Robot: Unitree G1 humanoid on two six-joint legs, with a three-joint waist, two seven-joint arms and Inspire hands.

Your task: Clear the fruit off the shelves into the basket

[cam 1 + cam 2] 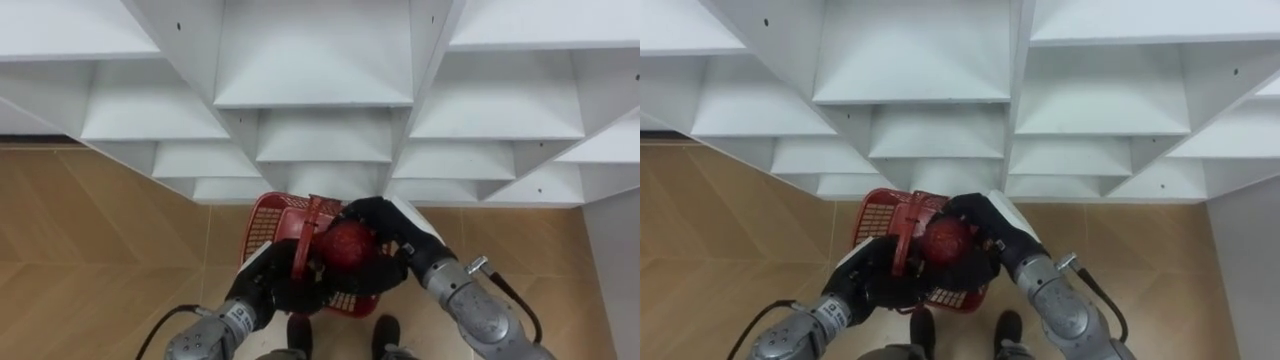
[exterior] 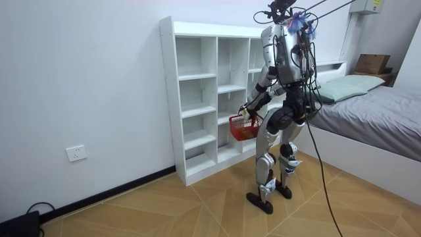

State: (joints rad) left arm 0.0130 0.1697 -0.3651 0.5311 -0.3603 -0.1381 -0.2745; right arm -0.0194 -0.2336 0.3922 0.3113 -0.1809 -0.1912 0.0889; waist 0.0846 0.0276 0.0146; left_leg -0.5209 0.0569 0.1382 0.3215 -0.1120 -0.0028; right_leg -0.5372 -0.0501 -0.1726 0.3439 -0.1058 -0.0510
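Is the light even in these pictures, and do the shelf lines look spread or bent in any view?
Left eye view: the white closet fans outward from the downward look, its inner faces shaded grey; the red fruit in the right hand, over the red basket, shows no strong glare. Room view: soft, even light, closet lines straight, compartments shadowed.

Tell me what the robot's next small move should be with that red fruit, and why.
Probably lower the right hand a little and let go: it grips the red fruit over the red basket, which the left hand holds by the handle before the white shelves.
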